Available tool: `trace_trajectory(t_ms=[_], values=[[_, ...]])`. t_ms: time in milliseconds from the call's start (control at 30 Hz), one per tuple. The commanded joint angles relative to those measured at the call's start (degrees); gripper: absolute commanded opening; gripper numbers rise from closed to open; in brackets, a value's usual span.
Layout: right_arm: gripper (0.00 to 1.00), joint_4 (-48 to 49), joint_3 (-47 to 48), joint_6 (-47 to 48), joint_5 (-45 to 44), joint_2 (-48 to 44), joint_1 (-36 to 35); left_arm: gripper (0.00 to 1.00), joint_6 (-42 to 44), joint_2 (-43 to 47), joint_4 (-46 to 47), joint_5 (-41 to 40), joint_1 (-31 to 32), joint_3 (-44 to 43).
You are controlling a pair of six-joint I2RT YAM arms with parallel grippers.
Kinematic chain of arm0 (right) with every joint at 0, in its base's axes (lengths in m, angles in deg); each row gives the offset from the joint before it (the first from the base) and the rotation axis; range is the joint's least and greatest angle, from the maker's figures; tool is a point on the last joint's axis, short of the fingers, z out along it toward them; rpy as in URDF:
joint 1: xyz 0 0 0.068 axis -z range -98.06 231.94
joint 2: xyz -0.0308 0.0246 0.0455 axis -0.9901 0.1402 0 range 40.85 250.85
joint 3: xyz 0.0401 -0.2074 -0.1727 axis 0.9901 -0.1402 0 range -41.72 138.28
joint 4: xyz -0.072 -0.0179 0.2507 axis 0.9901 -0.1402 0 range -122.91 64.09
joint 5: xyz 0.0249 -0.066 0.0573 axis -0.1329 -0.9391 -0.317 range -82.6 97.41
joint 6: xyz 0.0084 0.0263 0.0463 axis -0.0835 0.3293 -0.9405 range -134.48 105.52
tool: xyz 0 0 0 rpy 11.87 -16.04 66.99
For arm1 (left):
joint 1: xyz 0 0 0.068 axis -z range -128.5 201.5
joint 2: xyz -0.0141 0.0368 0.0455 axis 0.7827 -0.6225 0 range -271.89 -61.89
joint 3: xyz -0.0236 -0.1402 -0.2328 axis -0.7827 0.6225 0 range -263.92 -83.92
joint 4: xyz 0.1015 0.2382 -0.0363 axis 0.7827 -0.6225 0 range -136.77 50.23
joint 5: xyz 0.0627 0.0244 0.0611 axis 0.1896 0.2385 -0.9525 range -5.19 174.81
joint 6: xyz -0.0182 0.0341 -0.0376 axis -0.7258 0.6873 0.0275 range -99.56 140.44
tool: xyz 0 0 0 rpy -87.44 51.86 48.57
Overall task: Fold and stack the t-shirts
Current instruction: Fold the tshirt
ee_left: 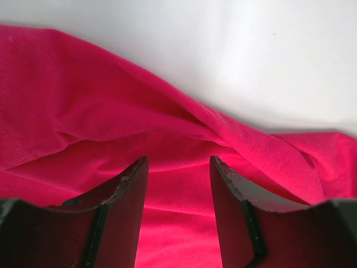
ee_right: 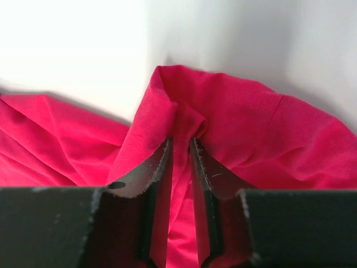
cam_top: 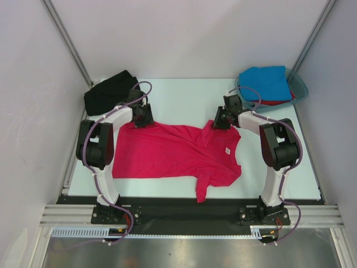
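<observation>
While the black t-shirt [cam_top: 109,92] lies bunched at the far left corner of the bench [cam_top: 184,92], the left fingers [ee_left: 125,201] point down near it, at the far left corner of the crimson-pink t-shirt [cam_top: 167,153]. They stand fairly wide, with a clear gap between them; pink cloth lies rumpled under that gap and is not pinched. The crimson-pink t-shirt is spread across the middle of the bench between the two arms. One sleeve trails toward the near edge, and its small white neck label [cam_top: 227,150] shows toward the right. At its far right corner, the right fingers [ee_right: 150,173] are narrow, nipping a raised ridge of the pink cloth. Farther right, in the far corner, a teal tub [cam_top: 299,89] holds the bright blue t-shirt [cam_top: 266,82], which lies on the red t-shirt [cam_top: 277,103].
</observation>
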Motion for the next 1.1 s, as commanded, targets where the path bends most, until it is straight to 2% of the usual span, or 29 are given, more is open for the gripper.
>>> trace_trajectory(t_ms=[0, 300, 1067], values=[[0.24, 1.9, 0.3, -0.7, 1.4, 0.8, 0.5, 0.54, 0.1, 1.6, -0.2, -0.3, 0.3, -0.4], [0.28, 2.6, -2.2, -0.9, 1.0, -1.3, 0.6, 0.54, 0.1, 1.2, -0.2, -0.2, 0.3, -0.6], [0.27, 2.9, -4.3, 0.1, 0.7, -2.7, 2.1, 0.54, 0.1, 0.9, -0.4, 0.2, 0.3, -1.2]])
